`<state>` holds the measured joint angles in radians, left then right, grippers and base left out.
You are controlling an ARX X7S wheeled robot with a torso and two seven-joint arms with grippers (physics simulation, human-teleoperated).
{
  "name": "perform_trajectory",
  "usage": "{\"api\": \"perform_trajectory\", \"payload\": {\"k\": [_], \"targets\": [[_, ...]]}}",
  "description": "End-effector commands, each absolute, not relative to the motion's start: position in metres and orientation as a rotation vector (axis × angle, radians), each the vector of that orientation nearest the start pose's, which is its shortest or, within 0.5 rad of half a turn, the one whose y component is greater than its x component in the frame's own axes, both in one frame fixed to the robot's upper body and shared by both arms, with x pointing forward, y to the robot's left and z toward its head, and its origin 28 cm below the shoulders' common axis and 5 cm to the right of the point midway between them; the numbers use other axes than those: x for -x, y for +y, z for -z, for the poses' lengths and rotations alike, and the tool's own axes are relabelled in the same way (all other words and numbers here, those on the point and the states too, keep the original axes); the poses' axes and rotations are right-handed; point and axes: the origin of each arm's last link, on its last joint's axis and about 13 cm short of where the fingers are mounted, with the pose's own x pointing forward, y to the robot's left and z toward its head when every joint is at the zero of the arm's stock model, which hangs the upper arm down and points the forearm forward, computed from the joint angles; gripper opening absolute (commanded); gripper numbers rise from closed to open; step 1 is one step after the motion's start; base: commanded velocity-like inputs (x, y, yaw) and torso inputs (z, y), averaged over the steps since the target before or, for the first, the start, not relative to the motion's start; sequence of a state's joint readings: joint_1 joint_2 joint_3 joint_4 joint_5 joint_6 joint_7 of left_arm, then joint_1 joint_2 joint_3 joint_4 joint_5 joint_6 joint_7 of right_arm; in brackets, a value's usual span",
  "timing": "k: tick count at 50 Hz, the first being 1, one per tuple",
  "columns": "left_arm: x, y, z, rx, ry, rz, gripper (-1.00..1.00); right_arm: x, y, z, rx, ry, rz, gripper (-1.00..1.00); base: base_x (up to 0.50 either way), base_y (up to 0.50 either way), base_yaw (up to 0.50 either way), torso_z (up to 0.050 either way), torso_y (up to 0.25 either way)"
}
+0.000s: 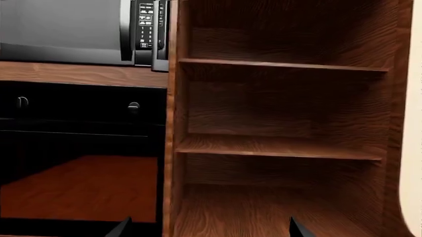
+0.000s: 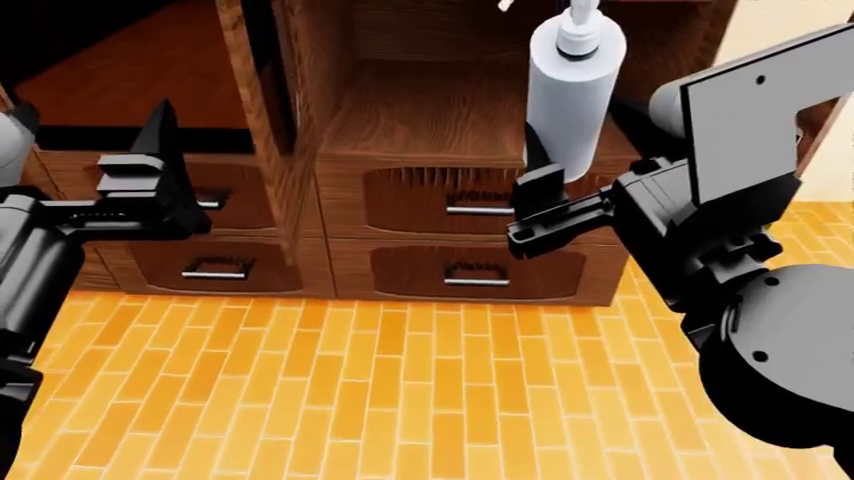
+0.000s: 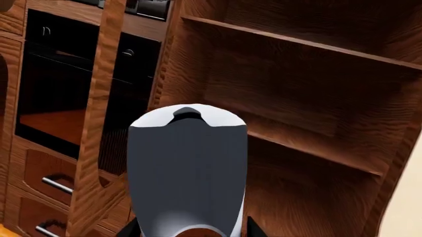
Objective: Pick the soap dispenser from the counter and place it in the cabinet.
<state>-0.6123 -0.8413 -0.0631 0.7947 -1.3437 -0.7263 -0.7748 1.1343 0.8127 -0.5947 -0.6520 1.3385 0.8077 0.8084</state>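
Head view, 9 o'clock: left pincer (image 2: 150,180) hangs empty in front of the drawers (image 2: 214,268) under the oven (image 2: 127,75); only its dark fingers show edge-on, so how wide it stands I cannot tell here. Left wrist view shows two finger tips (image 1: 122,228) well apart at the frame edge, nothing between them, so it is spread wide. That view also shows a microwave (image 1: 72,29) above the oven, which the head view lacks.

Centre: the cabinet (image 2: 427,130) has an open shelf bay above two arched drawers with silver bar handles (image 2: 478,210). The bay floor is bare, with free room left of the bottle.

At 1 o'clock: soap dispenser (image 2: 574,85) is upright, clamped low down by the right pincer (image 2: 541,205), in the air well in front of the cabinet. The base does not touch the shelf. Right wrist view has the bottle (image 3: 188,173) filling the foreground, with two bare shelves (image 3: 310,47) behind it.

Orange tiled floor (image 2: 360,400) below is open.
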Motion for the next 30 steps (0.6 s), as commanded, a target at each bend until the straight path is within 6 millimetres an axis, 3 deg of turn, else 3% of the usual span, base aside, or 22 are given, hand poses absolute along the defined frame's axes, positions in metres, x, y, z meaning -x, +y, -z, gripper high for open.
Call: {"api": "perform_trajectory", "payload": {"k": [1, 30], "targets": [[-0.1926, 0.2625, -0.2686, 0.054, -0.308, 0.048, 1.0, -0.2273, -0.1108, -0.278, 0.241, -0.189, -0.249, -1.0, 0.35, -0.35, 0.0, 0.0, 0.0], [-0.1961, 0.2608, -0.2665, 0.05, -0.291, 0.043, 1.0, -0.2292, -0.1132, -0.279, 0.242, -0.202, -0.253, -1.0, 0.22, -0.44, 0.0, 0.0, 0.001]]}}
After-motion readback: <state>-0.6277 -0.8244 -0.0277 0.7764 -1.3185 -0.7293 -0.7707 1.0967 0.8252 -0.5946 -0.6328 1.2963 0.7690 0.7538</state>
